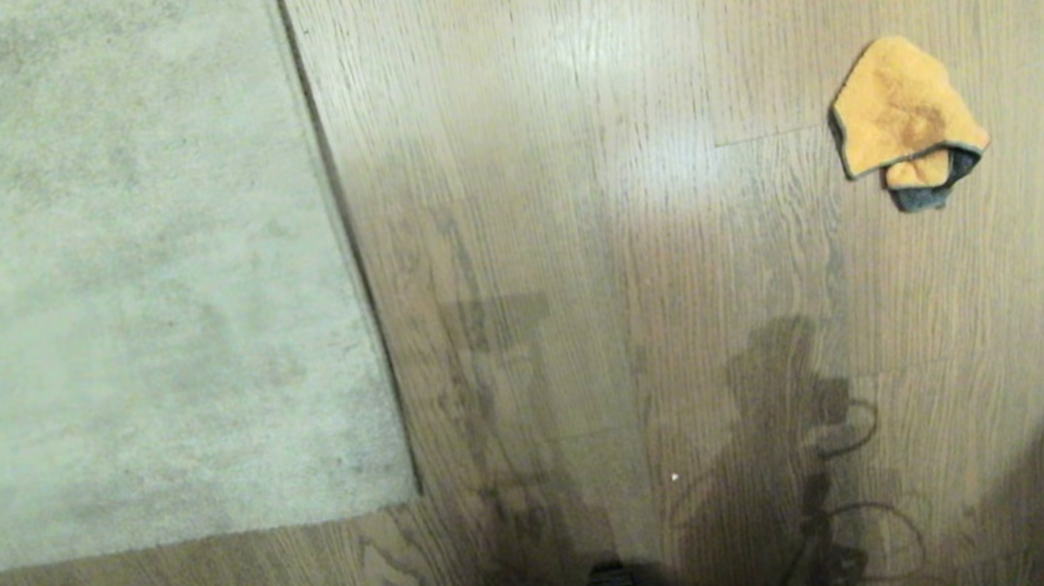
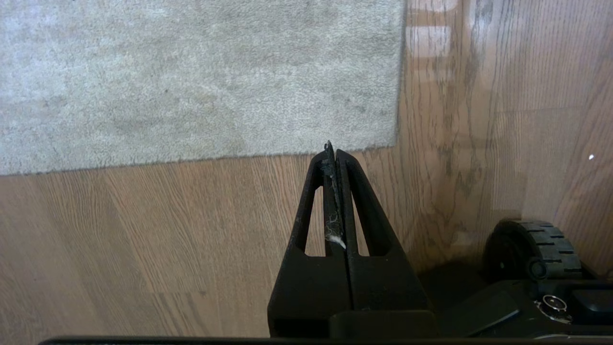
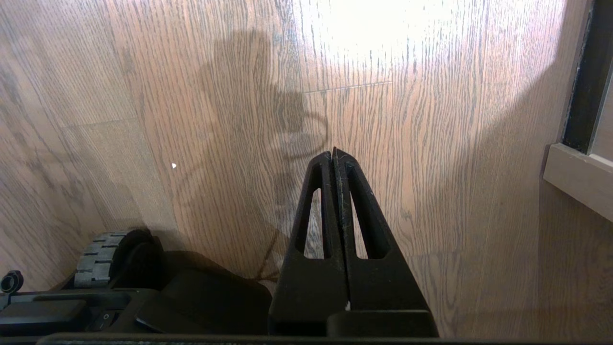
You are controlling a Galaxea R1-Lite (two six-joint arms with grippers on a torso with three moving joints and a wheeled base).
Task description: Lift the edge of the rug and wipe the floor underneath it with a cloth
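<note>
floor under me: wood planks

i see light brown wood-grain floor (image 1: 594,223) with some sheen. grey-beige rug (image 1: 95,268) lies flat at my left, its rug edge (image 1: 356,254) down on the planks. orange cloth (image 1: 903,122) lies crumpled, well apart on the right.

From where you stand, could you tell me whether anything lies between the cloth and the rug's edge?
Nothing visible does. The cloth lies to the right on bare floor, and only open planks separate it from the rug edge. Neither arm appears in the head view.
</note>
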